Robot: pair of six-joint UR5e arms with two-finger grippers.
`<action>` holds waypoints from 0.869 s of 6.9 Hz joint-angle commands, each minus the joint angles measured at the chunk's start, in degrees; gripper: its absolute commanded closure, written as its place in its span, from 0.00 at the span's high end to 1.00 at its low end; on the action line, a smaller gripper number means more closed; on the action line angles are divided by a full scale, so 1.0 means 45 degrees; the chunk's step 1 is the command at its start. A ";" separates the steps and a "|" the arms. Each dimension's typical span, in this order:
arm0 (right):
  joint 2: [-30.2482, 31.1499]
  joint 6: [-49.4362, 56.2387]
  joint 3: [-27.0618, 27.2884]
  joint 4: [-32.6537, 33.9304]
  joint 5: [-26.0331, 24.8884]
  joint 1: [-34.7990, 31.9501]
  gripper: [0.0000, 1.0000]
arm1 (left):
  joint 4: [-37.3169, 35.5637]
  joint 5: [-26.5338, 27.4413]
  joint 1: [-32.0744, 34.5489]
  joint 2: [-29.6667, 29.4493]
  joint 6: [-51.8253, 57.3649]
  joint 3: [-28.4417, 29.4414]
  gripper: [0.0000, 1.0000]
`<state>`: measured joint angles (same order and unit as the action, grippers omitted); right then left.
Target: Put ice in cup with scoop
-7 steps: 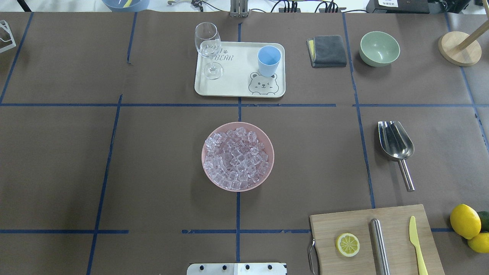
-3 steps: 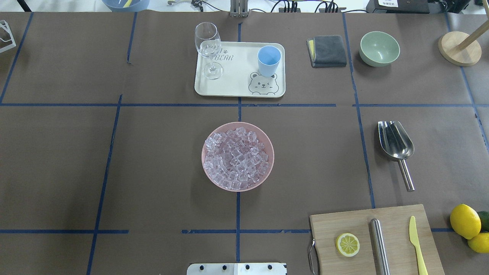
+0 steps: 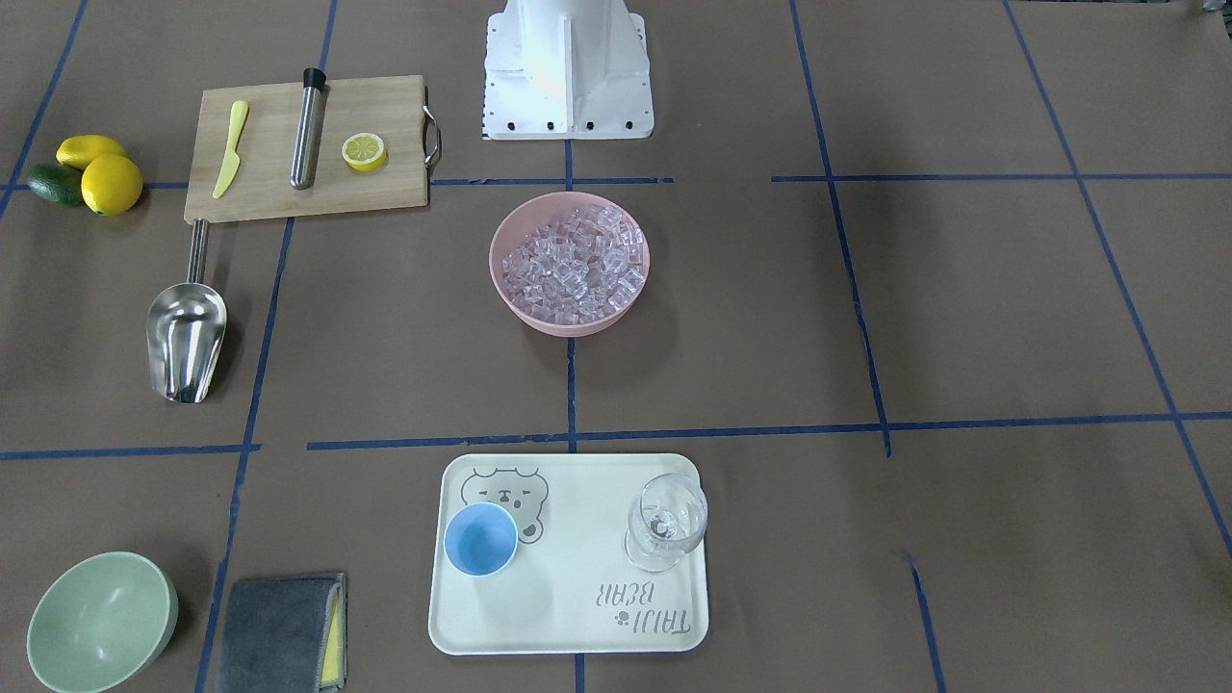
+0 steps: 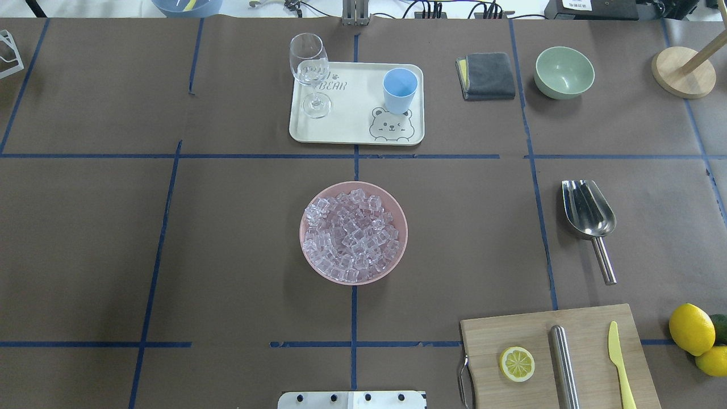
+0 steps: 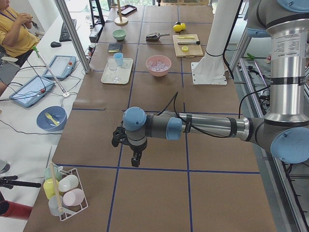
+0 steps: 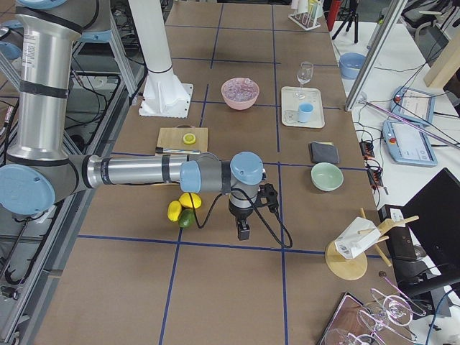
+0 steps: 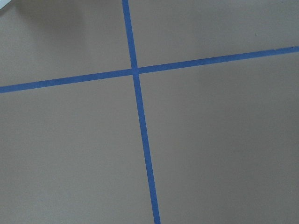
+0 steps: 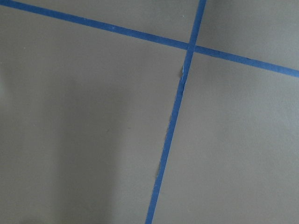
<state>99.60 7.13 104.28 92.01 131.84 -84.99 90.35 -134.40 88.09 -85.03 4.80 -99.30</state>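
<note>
The ice (image 4: 352,233) fills a pink bowl (image 4: 397,253) at the table's middle; it also shows in the front-facing view (image 3: 573,258). The light-blue cup (image 4: 400,90) stands upright on a cream tray (image 4: 352,128), also seen from the front (image 3: 480,539). The steel scoop (image 4: 588,216) lies flat on the right side of the table, handle toward the robot. My left gripper (image 5: 135,162) and right gripper (image 6: 244,231) hang far out over the table's two ends, away from everything. I cannot tell whether they are open or shut. The wrist views show only brown paper and blue tape.
A wine glass (image 4: 309,68) shares the tray with the cup. A grey cloth (image 4: 486,75), a green bowl (image 4: 564,72) and a wooden stand (image 4: 683,71) sit at the back right. A cutting board (image 4: 539,341) with a lemon slice, a steel cylinder and a yellow knife lies front right, with lemons (image 4: 690,328) beside it.
</note>
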 commanded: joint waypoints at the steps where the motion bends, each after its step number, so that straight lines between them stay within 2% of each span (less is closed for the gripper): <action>1: -0.0023 -0.0120 0.0282 -0.0017 0.0000 0.0019 1.00 | 0.0000 0.0276 -0.0006 0.0008 -0.0050 -0.0063 1.00; 3: -0.0644 -0.0160 0.0284 0.0002 -0.0039 0.0019 1.00 | 0.0156 0.0276 -0.0025 -0.0457 -0.0031 -0.0296 1.00; 5: -0.1329 -0.0470 0.0245 0.0022 -0.0020 0.0174 1.00 | 0.0332 0.0257 -0.0084 -0.2017 -0.0089 -0.0296 1.00; 6: -0.1370 -0.1207 0.0244 0.0002 0.0000 0.0175 1.00 | 0.0487 -0.0266 -0.0103 -0.2507 -0.0070 -0.0472 1.00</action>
<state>94.24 4.61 105.43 92.06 131.74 -84.41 91.82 -133.71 87.75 -93.25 4.45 -100.60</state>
